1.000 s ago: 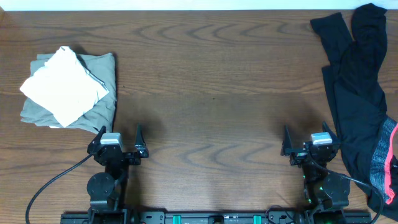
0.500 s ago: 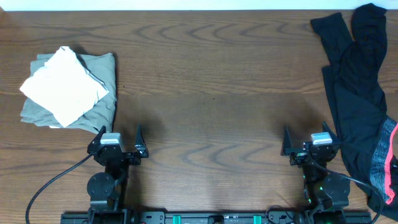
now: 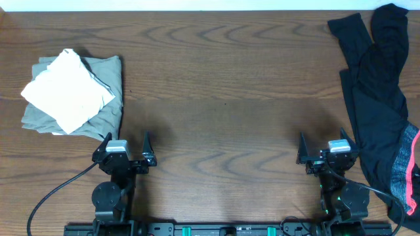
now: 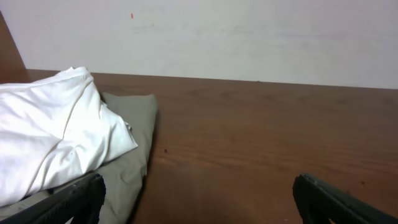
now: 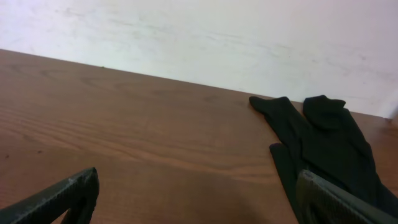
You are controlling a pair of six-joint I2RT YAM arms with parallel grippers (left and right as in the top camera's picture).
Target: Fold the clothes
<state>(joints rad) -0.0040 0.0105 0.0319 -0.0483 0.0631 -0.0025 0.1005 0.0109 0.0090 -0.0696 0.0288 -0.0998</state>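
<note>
The clothes, long black pants (image 3: 375, 98) with a coral-red waistband lining (image 3: 407, 172), lie unfolded along the table's right edge, legs toward the far right corner; they also show in the right wrist view (image 5: 323, 140). My right gripper (image 3: 327, 152) stands open near the front edge, just left of the pants, with only bare wood between its fingers (image 5: 202, 199). At the front left my left gripper (image 3: 126, 145) is open and holds nothing (image 4: 199, 202).
A stack of folded garments lies at the left: a white piece (image 3: 69, 90) on top of a grey-green one (image 3: 108, 105), just beyond my left gripper. They also appear in the left wrist view (image 4: 56, 140). A pale wall (image 5: 205, 37) rises behind the table.
</note>
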